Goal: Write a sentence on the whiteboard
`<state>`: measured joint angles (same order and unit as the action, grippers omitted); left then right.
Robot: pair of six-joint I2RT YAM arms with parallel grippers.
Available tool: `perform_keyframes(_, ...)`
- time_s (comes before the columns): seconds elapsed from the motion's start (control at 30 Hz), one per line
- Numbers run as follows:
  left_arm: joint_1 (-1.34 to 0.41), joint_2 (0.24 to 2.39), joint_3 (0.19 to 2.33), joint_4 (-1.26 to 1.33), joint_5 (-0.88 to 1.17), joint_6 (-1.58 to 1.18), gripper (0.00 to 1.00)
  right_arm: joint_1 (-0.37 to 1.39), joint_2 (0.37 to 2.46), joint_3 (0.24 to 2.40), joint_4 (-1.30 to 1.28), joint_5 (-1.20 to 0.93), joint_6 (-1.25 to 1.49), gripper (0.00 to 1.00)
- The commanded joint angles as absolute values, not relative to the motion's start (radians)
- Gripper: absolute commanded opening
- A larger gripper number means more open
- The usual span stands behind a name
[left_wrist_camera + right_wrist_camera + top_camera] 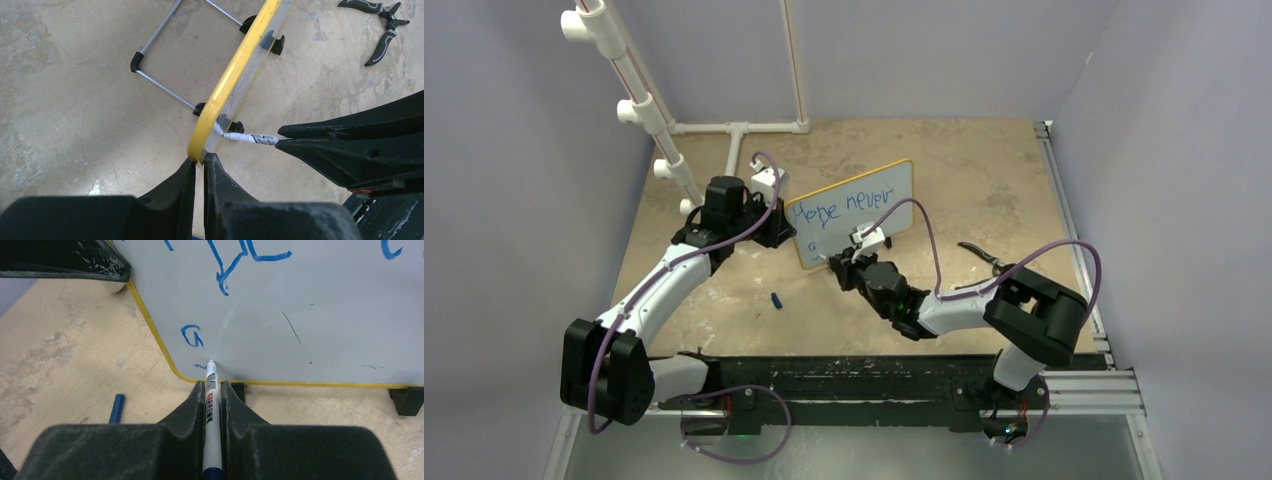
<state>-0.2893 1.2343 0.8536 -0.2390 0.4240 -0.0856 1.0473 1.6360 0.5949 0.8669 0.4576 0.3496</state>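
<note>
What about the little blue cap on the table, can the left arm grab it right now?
Probably not yet. The left gripper is shut on the whiteboard at its yellow edge, so it would have to let go first. The blue cap lies in the open with nothing over it, so the way looks free.

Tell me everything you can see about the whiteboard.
The whiteboard is a small white rectangle with rounded corners and a thin yellow frame. It stands near upright on black feet on the tan table. Blue writing reads "Hope never", with a "G" begun below. The left claw pinches its left edge. The marker in the right claw touches its tip to the surface near the lower left corner.
</note>
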Motion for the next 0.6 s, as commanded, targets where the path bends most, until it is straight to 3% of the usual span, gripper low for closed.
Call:
perform_keyframes(0.0,-0.299,1.237,0.858,-0.217,0.451,-0.083,0.0,1.042,1.587,0.636,0.892,0.529,0.329,0.0)
perform_keyframes(0.57,-0.299,1.231,0.858,-0.219,0.439,-0.08,0.0,1.044,1.519,0.624,0.94,0.502,0.299,0.0)
